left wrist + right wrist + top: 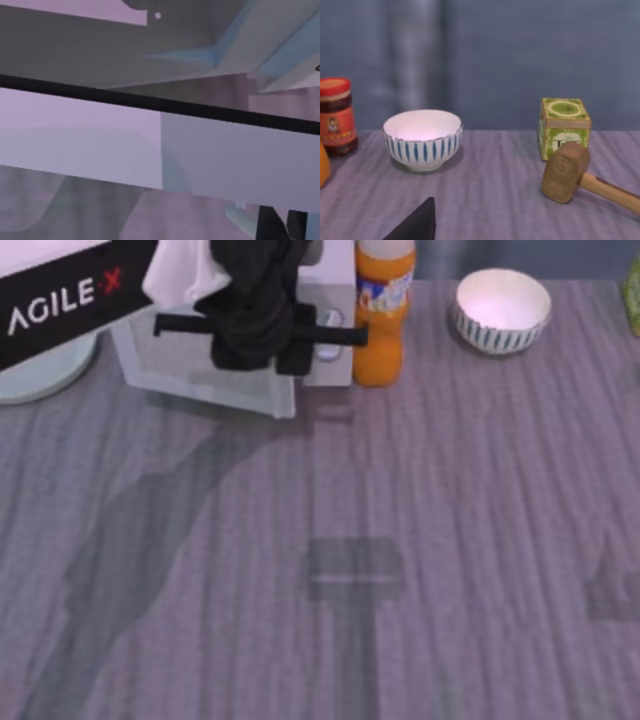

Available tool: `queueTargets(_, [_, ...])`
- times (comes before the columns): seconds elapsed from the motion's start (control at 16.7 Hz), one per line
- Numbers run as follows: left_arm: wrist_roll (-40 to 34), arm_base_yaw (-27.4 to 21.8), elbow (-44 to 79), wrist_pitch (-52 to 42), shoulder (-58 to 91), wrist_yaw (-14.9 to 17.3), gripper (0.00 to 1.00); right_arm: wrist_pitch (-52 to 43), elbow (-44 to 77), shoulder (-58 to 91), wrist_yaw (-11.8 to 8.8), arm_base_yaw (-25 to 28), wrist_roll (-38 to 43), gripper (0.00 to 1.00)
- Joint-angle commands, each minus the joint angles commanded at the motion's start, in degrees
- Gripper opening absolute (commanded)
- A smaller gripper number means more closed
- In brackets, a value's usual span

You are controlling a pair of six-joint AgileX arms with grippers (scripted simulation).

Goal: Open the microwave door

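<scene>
Top view has the table (pixel 450 540) filling nearly the whole frame, purple-grey and striped. Next biggest is the microwave (pixel 330 290), a white box at the upper left of the frame, mostly buried under the left arm. The microwave door (pixel 200 375) looks swung out a bit toward the lower left, its pale speckled panel angled away from the knob panel, where one silver knob (pixel 330 352) peeks out. The left hand (pixel 290 335) sits right over the door's free edge; can't tell how far its fingers are spread or whether they've got the handle, since the black wrist covers it. Left wrist view is just close-up white panels and a dark strip, hard to read.

Just right of the microwave, touching or nearly so, stands an orange bottle (pixel 383 310). Further right near the top edge is a white bowl (pixel 502 308) with blue stripes. Right wrist view shows that bowl plus a red-lidded jar (pixel 336 116), a green box (pixel 564 127) and a wooden mallet (pixel 570 172).
</scene>
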Motion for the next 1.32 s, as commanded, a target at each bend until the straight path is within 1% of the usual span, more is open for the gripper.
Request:
queueTargets(0.18, [2.05,0.40,-2.29,1.52,-2.07,1.00,0.00,0.00,0.00,0.00,0.00,0.00,0.00,1.00])
queueTargets(1.32, [2.12,0.41,-2.34,1.61,-2.19,1.04,0.00,0.00,0.00,0.00,0.00,0.00,0.00,1.00])
